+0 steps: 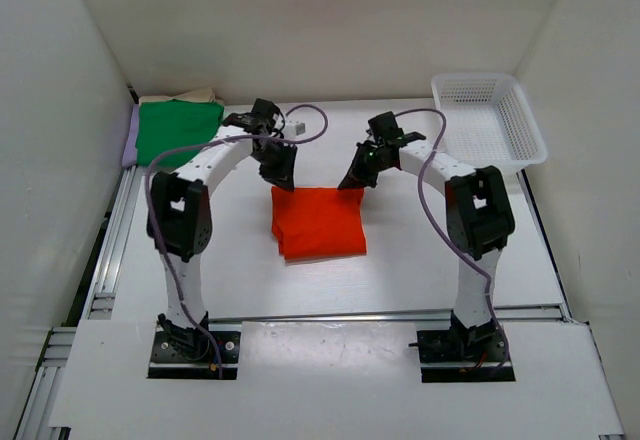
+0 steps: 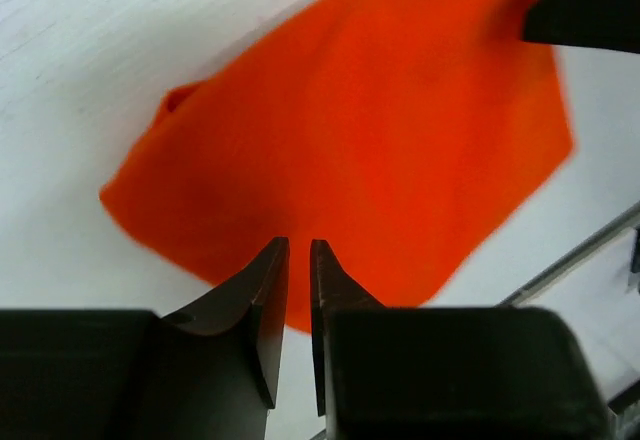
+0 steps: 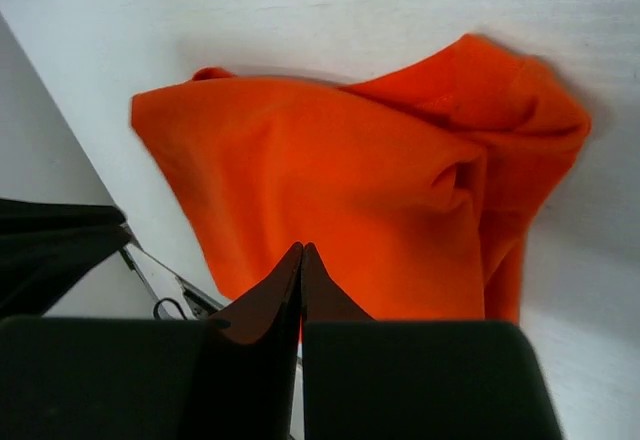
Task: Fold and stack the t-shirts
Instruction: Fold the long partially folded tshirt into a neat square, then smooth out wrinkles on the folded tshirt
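The orange-red t-shirt (image 1: pixel 318 222) lies folded into a rough rectangle at the middle of the table, with rumpled folds along one side (image 3: pixel 480 160). My left gripper (image 1: pixel 283 182) hovers over its far left corner; in the left wrist view (image 2: pixel 299 245) the jaws stand a narrow slit apart with nothing between them, the orange cloth (image 2: pixel 350 140) below. My right gripper (image 1: pixel 352 182) hangs over the far right corner, shut and empty (image 3: pixel 302 248). A bright green t-shirt (image 1: pixel 178 130) lies folded at the far left on a beige one (image 1: pixel 180 94), with a lilac edge (image 1: pixel 130 140) showing.
A white mesh basket (image 1: pixel 530 140) stands at the far right corner. White walls close in the table on the left, back and right. A metal rail (image 1: pixel 110 250) runs along the left edge.
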{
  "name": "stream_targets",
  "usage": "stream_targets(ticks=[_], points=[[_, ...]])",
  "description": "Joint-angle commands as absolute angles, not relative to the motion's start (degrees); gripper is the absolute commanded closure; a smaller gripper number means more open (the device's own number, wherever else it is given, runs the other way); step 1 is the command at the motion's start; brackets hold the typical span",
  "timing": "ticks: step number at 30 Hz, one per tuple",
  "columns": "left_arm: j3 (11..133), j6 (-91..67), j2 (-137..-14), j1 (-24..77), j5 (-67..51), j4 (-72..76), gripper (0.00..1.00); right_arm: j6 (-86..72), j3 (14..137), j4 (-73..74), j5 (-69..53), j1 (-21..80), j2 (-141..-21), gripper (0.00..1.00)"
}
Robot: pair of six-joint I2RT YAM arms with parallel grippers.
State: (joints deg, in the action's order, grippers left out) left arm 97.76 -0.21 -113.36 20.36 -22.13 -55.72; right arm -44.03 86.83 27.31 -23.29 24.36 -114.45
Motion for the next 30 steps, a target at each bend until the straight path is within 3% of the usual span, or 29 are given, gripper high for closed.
stream_targets(ticks=[1, 8, 13, 17, 20, 23, 26, 30], points=[[101.66, 0.00, -121.71, 18.63, -22.41, -56.95, 0.73, -46.66, 88.59, 25.66, -21.81, 23.47, -119.52, 1.00], [110.12, 0.00, -129.45, 17.58, -18.63, -57.66, 0.66, -49.39, 91.14, 25.66, -16.61, 20.92, -123.57, 1.00], [114.16, 0.00, -130.17, 17.58, -18.63, -57.66, 0.46, -49.31, 93.16, 26.19, -18.62, 20.39, -125.33, 1.00], [111.73, 0.00, -123.07, 16.27, -17.50, -57.66, 0.39, -46.76, 94.30, 26.19, -20.65, 20.39, -122.18, 0.99], [101.75, 0.00, -111.51, 15.64, -16.71, -54.15, 0.39, -43.95, 93.17, 26.19, -22.40, 20.39, -117.08, 0.87], [92.75, 0.00, -100.07, 15.64, -16.70, -51.60, 0.49, -40.53, 89.13, 27.85, -22.94, 20.91, -111.02, 0.79], [81.50, 0.00, -94.59, 18.62, -17.84, -51.59, 0.67, -37.89, 81.60, 29.61, -22.41, 21.45, -105.83, 0.72], [72.70, 0.00, -95.27, 23.19, -20.47, -51.59, 0.70, -36.74, 71.32, 29.62, -23.03, 22.06, -101.87, 0.68]])
